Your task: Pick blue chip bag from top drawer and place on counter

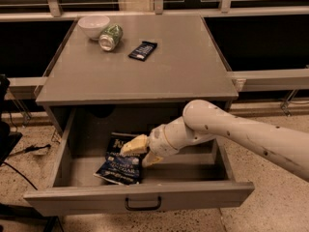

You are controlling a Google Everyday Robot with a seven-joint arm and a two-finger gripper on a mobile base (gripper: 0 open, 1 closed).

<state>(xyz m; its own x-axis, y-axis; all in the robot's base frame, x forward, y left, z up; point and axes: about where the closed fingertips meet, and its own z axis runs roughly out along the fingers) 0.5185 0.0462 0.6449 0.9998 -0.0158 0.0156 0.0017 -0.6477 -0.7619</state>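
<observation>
The blue chip bag (117,163) lies flat in the left half of the open top drawer (140,197), navy foil with white lettering. My gripper (134,157) reaches into the drawer from the right, low over the bag's right edge. Its fingers are spread apart: the upper finger (134,145) lies over the bag's upper right corner, and the lower finger (148,160) is just to the right of the bag. The grey counter (159,74) sits above the drawer.
Along the back of the counter stand a white bowl (93,25), a green can on its side (110,36) and a small dark snack bar wrapper (143,50). My white arm (241,134) crosses the drawer's right side. A dark handle (143,205) is on the drawer front.
</observation>
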